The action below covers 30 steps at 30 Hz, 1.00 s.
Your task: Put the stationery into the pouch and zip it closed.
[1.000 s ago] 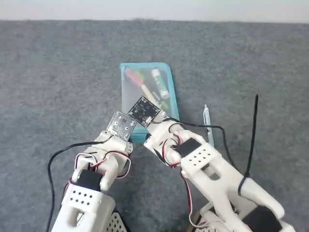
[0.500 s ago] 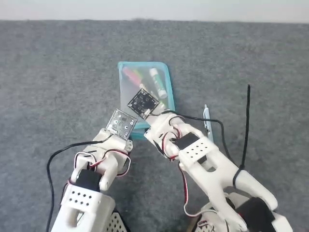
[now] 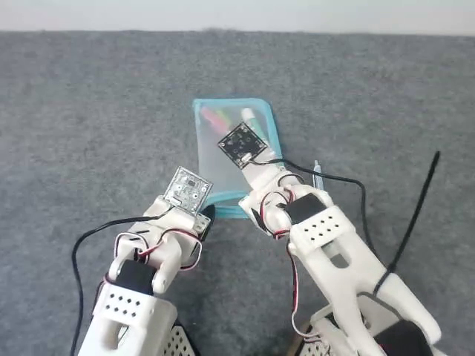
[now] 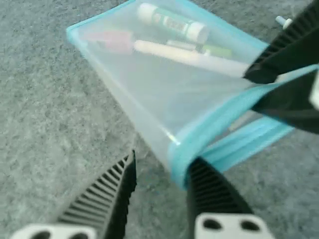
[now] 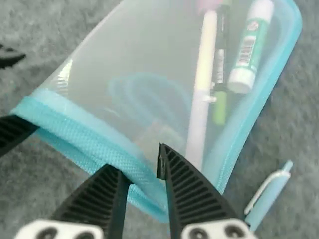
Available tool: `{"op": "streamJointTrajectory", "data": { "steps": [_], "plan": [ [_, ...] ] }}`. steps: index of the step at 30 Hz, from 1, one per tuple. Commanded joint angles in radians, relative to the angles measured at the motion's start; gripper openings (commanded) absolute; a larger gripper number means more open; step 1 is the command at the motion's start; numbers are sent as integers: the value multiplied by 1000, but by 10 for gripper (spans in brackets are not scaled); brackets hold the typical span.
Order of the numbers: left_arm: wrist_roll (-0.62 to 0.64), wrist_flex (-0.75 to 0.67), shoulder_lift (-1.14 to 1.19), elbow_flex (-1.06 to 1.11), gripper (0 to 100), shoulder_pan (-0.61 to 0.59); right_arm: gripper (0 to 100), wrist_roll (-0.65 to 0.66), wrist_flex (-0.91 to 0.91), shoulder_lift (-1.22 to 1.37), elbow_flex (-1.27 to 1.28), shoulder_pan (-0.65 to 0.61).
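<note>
A translucent pouch (image 3: 231,152) with light-blue trim lies mid-table, holding a glue stick (image 5: 251,45), a white pen (image 5: 202,99) and pink and green markers (image 4: 112,40). My right gripper (image 5: 142,189) is shut on the pouch's zipper edge near its open end; in the high view its white body covers it. My left gripper (image 4: 159,199) stands open at the pouch's near corner (image 4: 177,162), which lies against one finger. In the left wrist view the right gripper's black fingers (image 4: 281,59) pinch the blue edge. A light-blue pen (image 3: 318,176) lies on the mat beside the pouch.
Grey felt mat (image 3: 89,111) covers the table, with open room to the left and far side. A black cable (image 3: 415,215) arcs up from the right arm near the loose pen.
The right arm has swung right and farther out, dragging and turning the pouch with it. The left arm has stayed put, and the pouch corner now sits at its fingers.
</note>
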Motion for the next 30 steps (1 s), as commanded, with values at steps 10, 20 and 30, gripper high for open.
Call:
{"op": "streamJointTrajectory", "data": {
  "steps": [10, 20, 30],
  "plan": [
    [14, 2, 12, -64, 163, -137, 6, 72, 101, -134, 21, -122],
    [9, -196, 12, 15, 164, -137, 6, 153, 122, -236, 68, -182],
    [14, -201, 12, 28, 276, -138, 6, 106, 113, -278, 84, -186]
  ]
}}
